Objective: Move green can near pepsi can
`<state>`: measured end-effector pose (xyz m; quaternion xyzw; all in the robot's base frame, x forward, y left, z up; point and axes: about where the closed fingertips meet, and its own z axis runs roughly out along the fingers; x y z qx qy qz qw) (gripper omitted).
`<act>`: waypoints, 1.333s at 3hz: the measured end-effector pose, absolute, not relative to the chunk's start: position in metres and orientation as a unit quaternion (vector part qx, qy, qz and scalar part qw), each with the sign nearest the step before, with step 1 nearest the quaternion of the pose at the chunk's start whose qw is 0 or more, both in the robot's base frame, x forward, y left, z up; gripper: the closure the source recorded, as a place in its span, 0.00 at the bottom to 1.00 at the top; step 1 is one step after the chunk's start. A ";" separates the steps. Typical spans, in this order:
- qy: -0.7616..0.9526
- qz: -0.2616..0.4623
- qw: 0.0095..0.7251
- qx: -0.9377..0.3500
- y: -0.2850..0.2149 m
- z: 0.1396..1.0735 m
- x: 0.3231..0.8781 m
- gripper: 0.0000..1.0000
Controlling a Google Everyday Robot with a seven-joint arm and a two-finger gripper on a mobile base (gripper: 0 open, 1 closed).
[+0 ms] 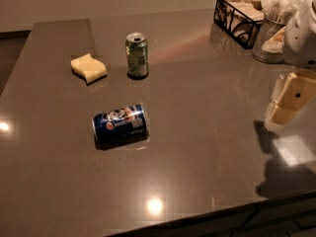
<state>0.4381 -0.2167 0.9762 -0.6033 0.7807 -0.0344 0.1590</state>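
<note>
- Counter (207,132) of dark glossy stone fills most of the view, with bright spots of lamp light reflected on it
- Green can (137,55) stands upright on the far middle part of the counter, silver top and pull tab facing up
- Pepsi can (120,124) lies on its side nearer the camera, its ends pointing left and right, the round logo on its upper side
- The two cans are apart, with bare counter between them; the green can is farther back and slightly to the right
- Yellow wavy sponge (89,68) lies near the green can, on its left, not touching it
- Gripper (286,105), cream-coloured under a white arm part, hangs at the right edge above the counter, well apart from both cans; I cannot tell whether it is open or closed, and nothing shows in its hold
- Black wire basket (238,16) and a glass holder (269,38) sit in the far right corner
</note>
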 end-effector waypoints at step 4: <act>0.793 0.044 0.233 -0.561 -0.173 0.975 0.532 0.00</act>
